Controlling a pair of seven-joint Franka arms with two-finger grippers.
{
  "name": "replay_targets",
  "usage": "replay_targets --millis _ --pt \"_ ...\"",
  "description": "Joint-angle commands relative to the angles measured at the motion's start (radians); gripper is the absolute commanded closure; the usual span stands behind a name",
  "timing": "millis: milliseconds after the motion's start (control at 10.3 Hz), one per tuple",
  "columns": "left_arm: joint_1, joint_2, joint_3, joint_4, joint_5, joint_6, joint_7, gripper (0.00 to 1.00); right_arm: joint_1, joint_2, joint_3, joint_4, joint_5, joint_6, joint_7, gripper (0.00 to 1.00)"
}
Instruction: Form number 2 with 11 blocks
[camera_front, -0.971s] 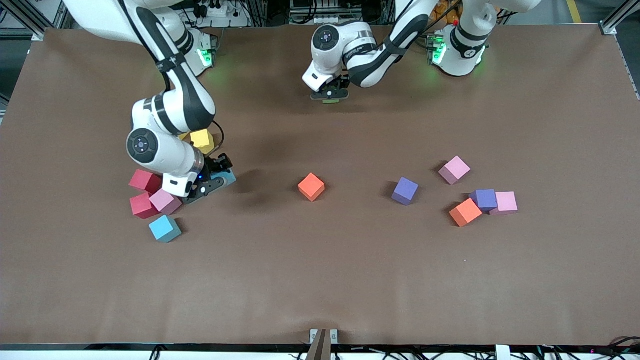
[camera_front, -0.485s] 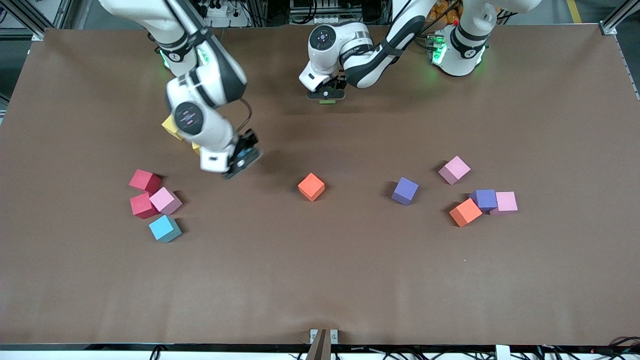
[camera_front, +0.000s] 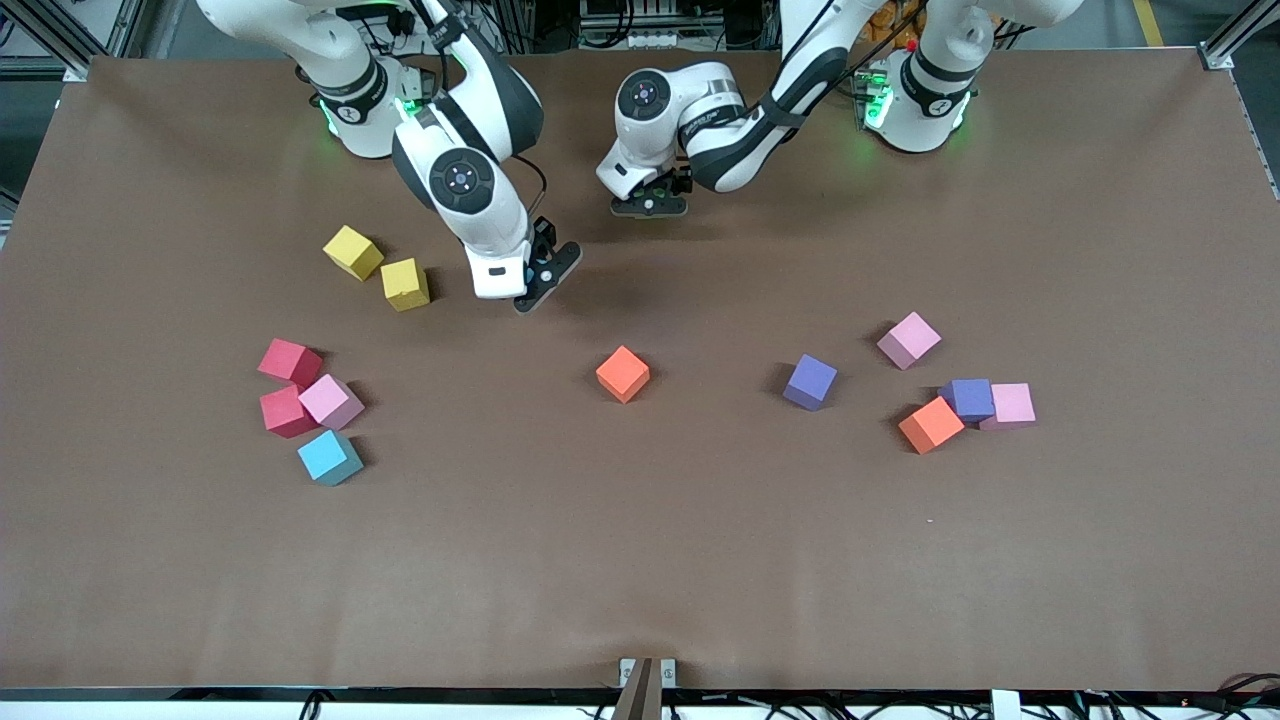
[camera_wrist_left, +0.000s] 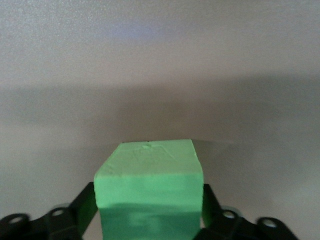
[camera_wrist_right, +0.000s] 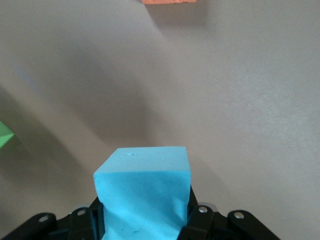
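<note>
My right gripper (camera_front: 545, 275) is shut on a cyan block (camera_wrist_right: 142, 192) and holds it in the air over bare table, beside two yellow cubes. My left gripper (camera_front: 648, 205) is opening around a green block (camera_wrist_left: 149, 185), low over the table near the robots' bases. Loose on the table lie an orange block (camera_front: 623, 373), a purple block (camera_front: 810, 382), a pink block (camera_front: 909, 339), and a cluster of purple (camera_front: 968, 398), pink (camera_front: 1010, 405) and orange (camera_front: 930, 424). Two red blocks (camera_front: 290, 361), a pink one (camera_front: 331, 401) and a cyan one (camera_front: 329, 457) cluster toward the right arm's end. No built number 2 is in view.
Two yellow cubes (camera_front: 352, 251) (camera_front: 405, 284) lie toward the right arm's end, farther from the front camera than the red cluster. The right wrist view shows the orange block's edge (camera_wrist_right: 170, 1) and a green corner (camera_wrist_right: 5, 134).
My right gripper carried the cyan block it already held away from the red and pink cluster, back toward the robots' bases. My left gripper shifted slightly with the green block.
</note>
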Motion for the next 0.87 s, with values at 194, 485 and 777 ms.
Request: replay_targets --millis 194,485,777 --pt "0.071 -0.157 0.003 0.007 0.008 -0.187 -0.011 0.00 0.028 -0.022 -0.006 -0.026 -0.036 0.022 -0.054 0.74" --pt "0.184 -0.260 0.004 0.013 0.007 -0.225 0.006 0.00 0.026 -0.019 -0.006 -0.027 -0.034 0.010 -0.053 0.76" --pt "0.305 -0.323 0.021 0.018 0.005 -0.226 0.139 0.00 0.106 -0.011 -0.027 -0.026 -0.034 0.024 -0.070 0.76"
